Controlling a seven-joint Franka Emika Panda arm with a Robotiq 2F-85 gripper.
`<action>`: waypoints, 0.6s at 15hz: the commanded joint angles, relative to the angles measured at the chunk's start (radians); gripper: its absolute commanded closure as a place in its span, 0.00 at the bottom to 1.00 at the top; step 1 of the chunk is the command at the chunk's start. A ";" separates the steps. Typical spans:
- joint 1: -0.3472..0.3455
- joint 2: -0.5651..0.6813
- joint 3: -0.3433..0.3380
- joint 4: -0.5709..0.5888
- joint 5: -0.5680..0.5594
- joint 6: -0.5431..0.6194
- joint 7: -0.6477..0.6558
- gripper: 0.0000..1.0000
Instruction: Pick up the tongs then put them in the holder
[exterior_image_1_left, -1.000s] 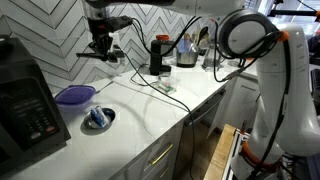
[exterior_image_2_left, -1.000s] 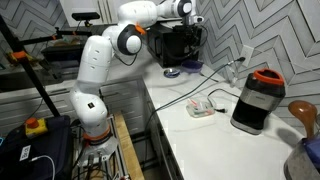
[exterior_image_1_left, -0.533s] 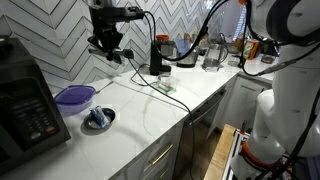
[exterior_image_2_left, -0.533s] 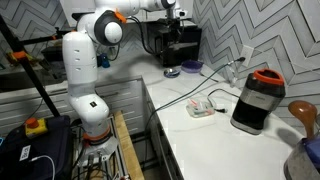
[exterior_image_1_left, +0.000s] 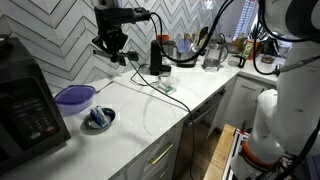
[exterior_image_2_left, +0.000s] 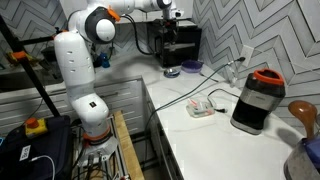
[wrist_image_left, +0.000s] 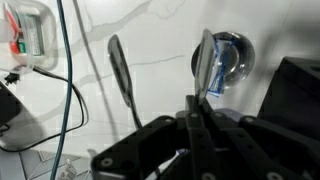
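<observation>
The gripper (wrist_image_left: 192, 118), clamped on the joined end of the tongs (wrist_image_left: 121, 72), holds them high with their arms splayed toward 12 o'clock, probably so they clear the counter (exterior_image_1_left: 170, 110) on the way to the holder (exterior_image_1_left: 187, 55) off to the left.

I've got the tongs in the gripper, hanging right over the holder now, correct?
Not quite. The gripper does hold the tongs, but not over the holder, which in an exterior view stands far along the worktop. The wrist view shows white counter and the small dish beneath the tongs.
</observation>
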 joint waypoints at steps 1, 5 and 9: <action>-0.010 -0.184 0.002 -0.209 0.080 -0.098 -0.138 0.99; -0.096 -0.320 0.067 -0.313 0.178 -0.345 -0.241 0.99; -0.147 -0.344 0.094 -0.309 0.195 -0.393 -0.173 0.99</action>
